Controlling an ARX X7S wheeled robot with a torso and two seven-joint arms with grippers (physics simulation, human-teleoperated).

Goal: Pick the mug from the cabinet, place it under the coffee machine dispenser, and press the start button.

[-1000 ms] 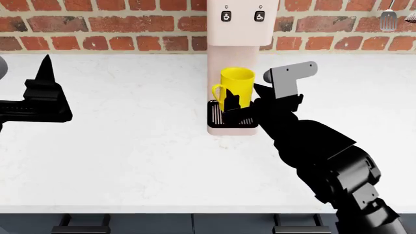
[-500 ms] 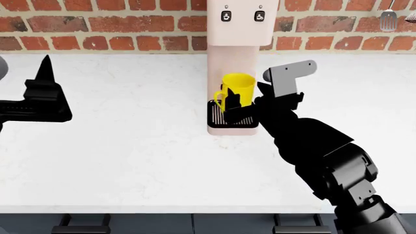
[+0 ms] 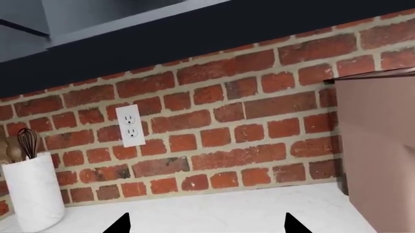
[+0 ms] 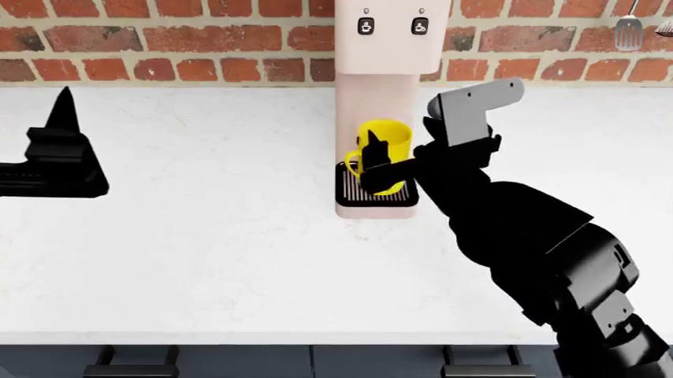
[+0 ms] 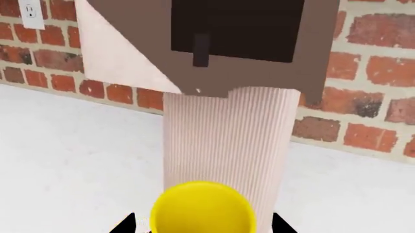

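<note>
Both wrist views show a wall outlet (image 3: 130, 125).

A bright yellow mug (image 4: 385, 155) stands upright on the black slotted drip tray (image 4: 374, 194), handle facing left. The pale pink-beige coffee machine dispenser (image 4: 392, 35) rises behind it against the far wall.

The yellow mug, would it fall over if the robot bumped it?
Possibly: the mug looks tall, rather narrow and stiff, standing upright on the drip tray. Its smooth sides might slide in the jaws of the right gripper.
</note>
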